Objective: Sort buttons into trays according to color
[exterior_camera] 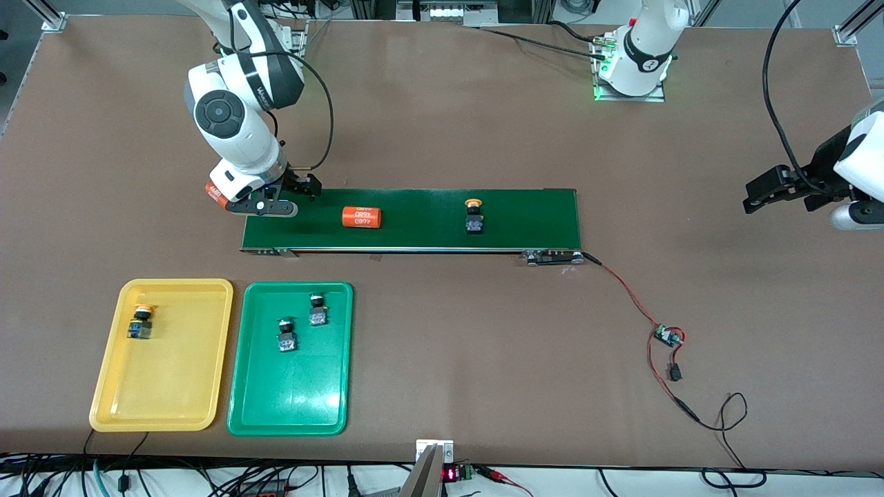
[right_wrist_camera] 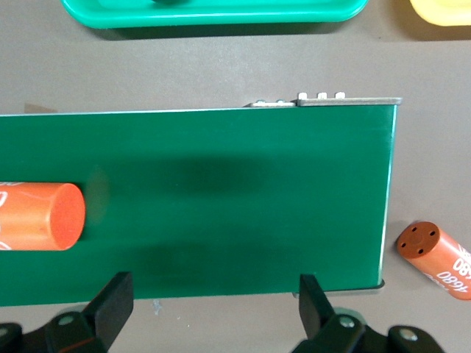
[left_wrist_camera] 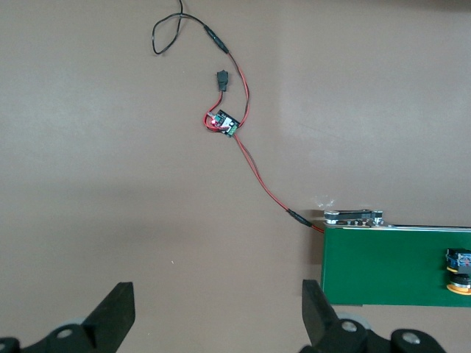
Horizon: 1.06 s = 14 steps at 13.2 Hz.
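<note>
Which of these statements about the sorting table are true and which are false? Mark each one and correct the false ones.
1. The green tray holds two buttons. True.
2. The yellow tray holds three buttons. False: it holds one yellow-capped button.
3. A yellow-capped button stands on the conveyor belt. True.
4. The right gripper is shut on the orange cylinder. False: its jaws are open over the belt's end, and the cylinder lies free on the belt.
5. The left gripper hangs over the green tray. False: it hangs open over bare table at the left arm's end.
</note>
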Each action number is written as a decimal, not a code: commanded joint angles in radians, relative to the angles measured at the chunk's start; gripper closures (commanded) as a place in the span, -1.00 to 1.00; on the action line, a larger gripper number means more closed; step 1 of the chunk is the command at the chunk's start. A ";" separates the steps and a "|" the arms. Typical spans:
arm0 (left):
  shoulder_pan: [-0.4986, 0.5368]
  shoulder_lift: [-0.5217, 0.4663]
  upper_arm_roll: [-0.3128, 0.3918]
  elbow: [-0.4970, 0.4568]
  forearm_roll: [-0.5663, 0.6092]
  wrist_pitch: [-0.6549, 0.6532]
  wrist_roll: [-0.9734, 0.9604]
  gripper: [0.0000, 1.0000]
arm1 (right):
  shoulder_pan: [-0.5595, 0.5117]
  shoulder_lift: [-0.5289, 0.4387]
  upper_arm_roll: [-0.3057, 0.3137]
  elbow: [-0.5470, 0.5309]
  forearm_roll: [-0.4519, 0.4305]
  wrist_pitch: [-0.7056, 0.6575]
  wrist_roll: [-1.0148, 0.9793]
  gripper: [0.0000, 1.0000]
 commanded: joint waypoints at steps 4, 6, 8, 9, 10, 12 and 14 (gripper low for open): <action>-0.021 -0.034 0.014 0.000 0.022 -0.023 0.022 -1.00 | 0.008 0.036 -0.001 0.048 -0.012 0.009 0.010 -1.00; -0.020 -0.034 0.014 0.000 0.022 -0.020 0.024 -1.00 | 0.016 0.056 0.000 0.073 -0.005 0.009 0.043 -1.00; -0.023 -0.034 0.012 0.003 0.022 -0.014 0.024 -1.00 | 0.033 0.074 0.000 0.100 0.001 0.017 0.100 -1.00; -0.023 -0.033 0.012 0.003 0.015 -0.014 0.024 -1.00 | 0.033 0.096 0.000 0.122 0.007 0.030 0.107 -1.00; -0.023 -0.034 0.014 0.003 0.012 -0.016 0.022 -1.00 | 0.039 0.114 0.000 0.155 0.017 0.030 0.125 -1.00; -0.021 -0.036 0.014 0.001 0.012 -0.023 0.021 -1.00 | 0.069 0.145 0.000 0.179 0.012 0.029 0.114 -1.00; -0.020 -0.034 0.015 0.001 0.012 -0.022 0.021 -1.00 | 0.079 0.162 0.000 0.188 0.004 0.032 0.110 -1.00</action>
